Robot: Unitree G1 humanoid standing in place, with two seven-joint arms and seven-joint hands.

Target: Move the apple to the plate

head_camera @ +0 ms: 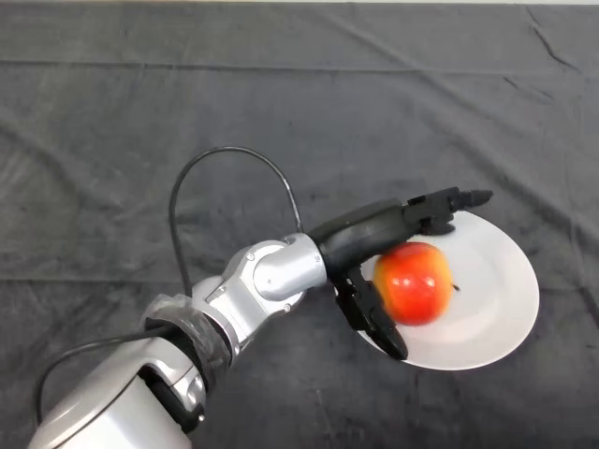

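A red and yellow apple [413, 282] rests on the left part of a white plate [501, 299] at the right of the table. My left hand [360, 243] reaches in from the lower left and brackets the apple. Its fingers [440, 210] stretch out straight past the apple's far side, a little apart from it. Its thumb [376, 318] stretches along the near left side, over the plate's rim. The hand is open, with the apple in the gap next to the palm.
A dark grey wrinkled cloth [187, 112] covers the whole table. My silver-grey forearm [267, 276] crosses the lower left toward the plate.
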